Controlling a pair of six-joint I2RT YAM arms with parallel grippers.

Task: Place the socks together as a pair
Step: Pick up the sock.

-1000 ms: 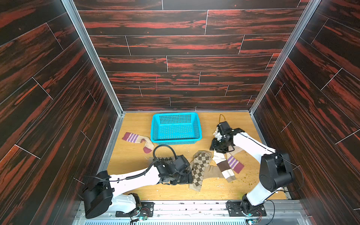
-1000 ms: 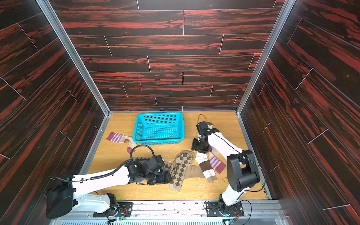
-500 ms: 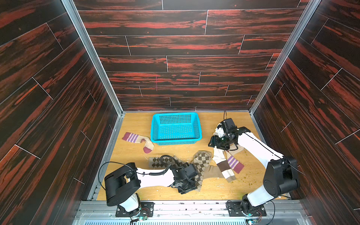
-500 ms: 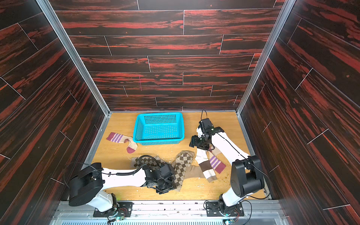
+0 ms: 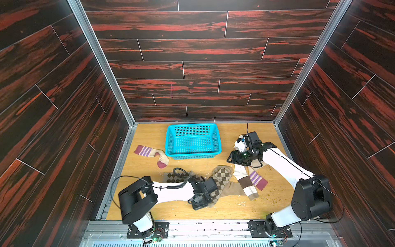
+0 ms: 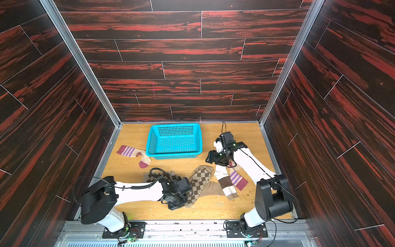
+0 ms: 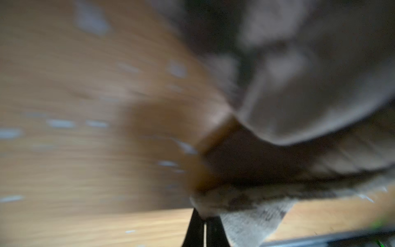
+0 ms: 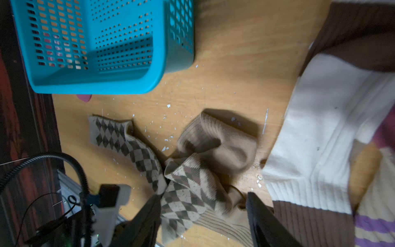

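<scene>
Near the front of the table, my left gripper [image 5: 203, 204] is shut on the lower edge of a tan argyle sock [image 5: 222, 177]; the left wrist view shows its fabric [image 7: 245, 216] pinched at the closed fingertips [image 7: 210, 228]. A second argyle sock [image 5: 171, 177] lies partly under the left arm. A plain ribbed tan sock [image 5: 233, 189] lies under the held one. My right gripper [image 5: 232, 158] hangs open and empty above a white sock with brown bands [image 5: 245, 181]. Beside that sock lies a purple-striped sock [image 5: 257, 180]; its match [image 5: 149, 153] lies at the left.
An empty blue basket [image 5: 193, 155] stands at the back middle of the table. Dark wood-patterned walls close in the left, right and back sides. Small crumbs are scattered over the wooden tabletop [image 5: 235, 209].
My left gripper has come down to the argyle sock's near end and shut on it. The right gripper opened wider and lifted back from the socks.
</scene>
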